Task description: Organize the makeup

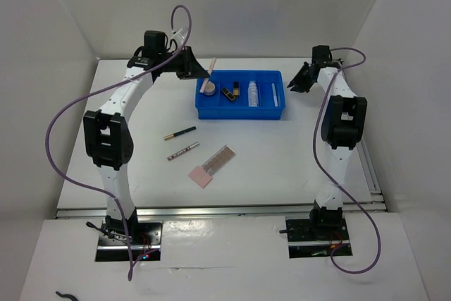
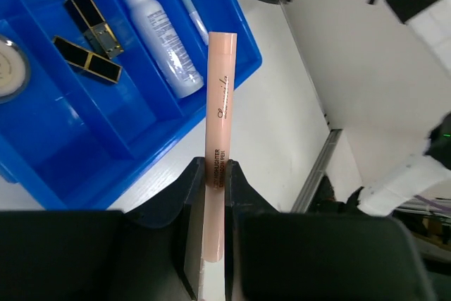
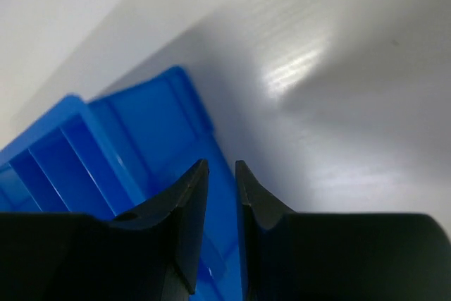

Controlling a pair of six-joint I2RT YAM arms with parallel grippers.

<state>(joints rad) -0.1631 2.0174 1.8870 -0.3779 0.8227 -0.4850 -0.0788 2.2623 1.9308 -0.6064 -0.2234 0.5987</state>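
The left gripper [image 2: 215,199] is clenched on the lower part of a pale pink pencil [image 2: 220,125], which sticks straight out beyond the fingertips, its far end over the near rim of the blue tray [image 2: 77,167]. In the top view this gripper hangs at the tray's left end, the pencil slanting up above it.

Inside the tray, from left to right in the top view, lie a round compact [image 1: 208,90], two black-gold lipsticks [image 1: 227,93] side by side in one compartment, a white bottle [image 1: 254,94] and a slim pale stick [image 1: 274,94] in the last compartment.

The right gripper [image 3: 222,199] sits at the tray's right end, its jaws drawn close with only a thin gap. Blue plastic shows through that gap, and whether they pinch the tray wall cannot be told.

On the table [image 1: 303,160], in front of the tray and well apart from it, lie a black-gold pencil [image 1: 180,132], a second slim pencil [image 1: 183,151] just below it, and a flat pink palette [image 1: 212,166] to their right.
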